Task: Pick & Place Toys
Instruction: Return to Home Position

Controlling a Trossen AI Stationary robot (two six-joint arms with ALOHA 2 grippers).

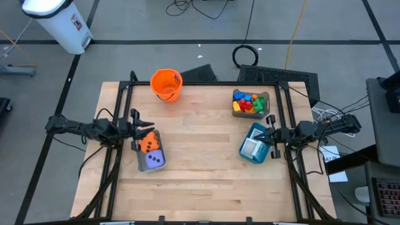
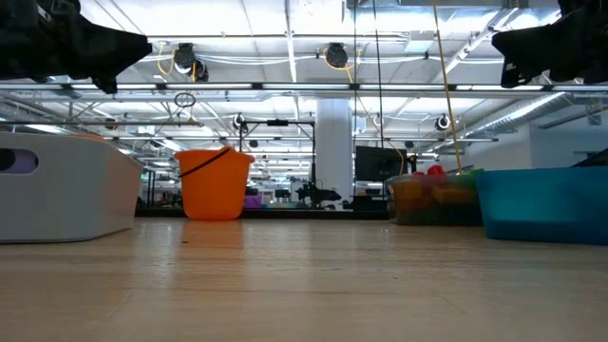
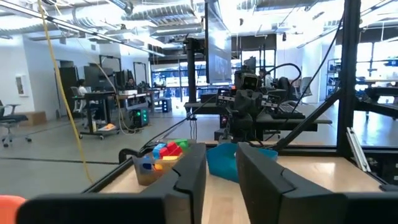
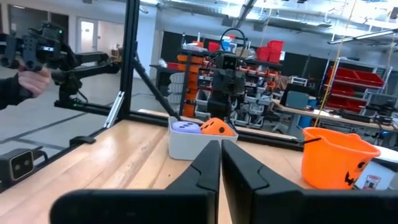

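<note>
The toys lie in bins. An orange die and a purple die sit in the grey bin at the table's left. Bright blocks fill a clear bin at the far right, and white cards lie in the teal bin. My left gripper hovers at the left edge by the grey bin's far end, its fingers a little apart with nothing between them. My right gripper hovers at the right edge beside the teal bin, shut and empty.
An orange bucket stands at the far edge, left of centre. A black frame runs around the table's edges. The wood in the middle and near part is bare. A person's hand shows in the room beyond the table.
</note>
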